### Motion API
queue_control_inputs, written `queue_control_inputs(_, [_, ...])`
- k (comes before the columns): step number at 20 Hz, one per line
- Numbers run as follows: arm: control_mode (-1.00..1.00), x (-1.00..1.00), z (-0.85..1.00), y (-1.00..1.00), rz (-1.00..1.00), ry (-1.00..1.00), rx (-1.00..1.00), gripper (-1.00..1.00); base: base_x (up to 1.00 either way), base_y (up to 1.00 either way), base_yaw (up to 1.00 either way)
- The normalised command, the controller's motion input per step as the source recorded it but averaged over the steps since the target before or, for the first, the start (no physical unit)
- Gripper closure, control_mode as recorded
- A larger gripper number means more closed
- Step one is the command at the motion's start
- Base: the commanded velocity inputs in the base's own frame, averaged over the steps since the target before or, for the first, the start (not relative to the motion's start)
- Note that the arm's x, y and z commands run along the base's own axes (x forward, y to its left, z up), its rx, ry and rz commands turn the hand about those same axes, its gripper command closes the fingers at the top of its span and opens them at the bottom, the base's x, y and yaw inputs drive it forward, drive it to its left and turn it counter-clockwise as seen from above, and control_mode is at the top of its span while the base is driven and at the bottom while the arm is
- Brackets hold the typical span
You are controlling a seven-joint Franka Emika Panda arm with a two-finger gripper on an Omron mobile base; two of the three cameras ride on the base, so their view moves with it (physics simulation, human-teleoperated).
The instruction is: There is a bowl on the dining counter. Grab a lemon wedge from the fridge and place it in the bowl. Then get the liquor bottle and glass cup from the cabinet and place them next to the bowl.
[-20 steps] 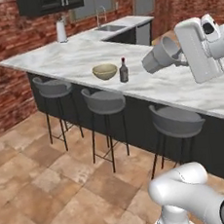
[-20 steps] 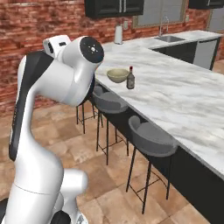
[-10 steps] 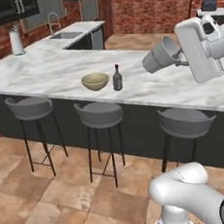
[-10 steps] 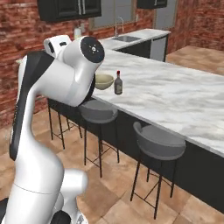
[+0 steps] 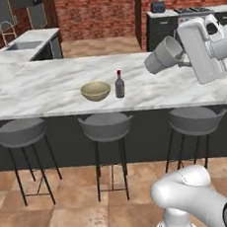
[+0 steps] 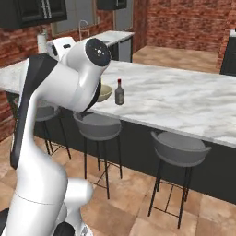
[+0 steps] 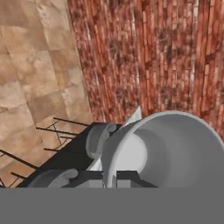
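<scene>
My gripper is shut on the rim of the grey glass cup, which hangs tipped on its side above the right part of the dining counter. In the hand view the glass cup looms large, with my gripper pinching its rim. The tan bowl sits on the counter to the left, with the liquor bottle upright just right of it. From the right, the bowl is half hidden behind my arm, and the bottle stands on the dining counter. Lemon wedge, fridge: out of view.
Three grey bar stools stand along the counter's near side, and the hand view shows two stools against the counter, with a brick wall beyond. A sink lies at the far left. Black wall cabinets hang at the back. Tiled floor is open in front.
Both base views have swung round with the base, so the counter now faces me square on. The cup stays in my shut gripper, and bowl and bottle keep their places.
</scene>
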Motion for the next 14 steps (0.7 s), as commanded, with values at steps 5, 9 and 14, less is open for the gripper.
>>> queue_control_inputs(5, [1.00, 0.00, 0.00, 0.00, 0.00, 0.00, 0.00, 1.00, 0.37, 1.00, -0.42])
queue_control_inputs(9, [1.00, 0.00, 0.00, 0.00, 0.00, 0.00, 0.00, 1.00, 0.42, 1.00, -0.40])
queue_control_inputs(14, [1.00, 0.00, 0.00, 0.00, 0.00, 0.00, 0.00, 1.00, 0.63, 0.65, -0.39])
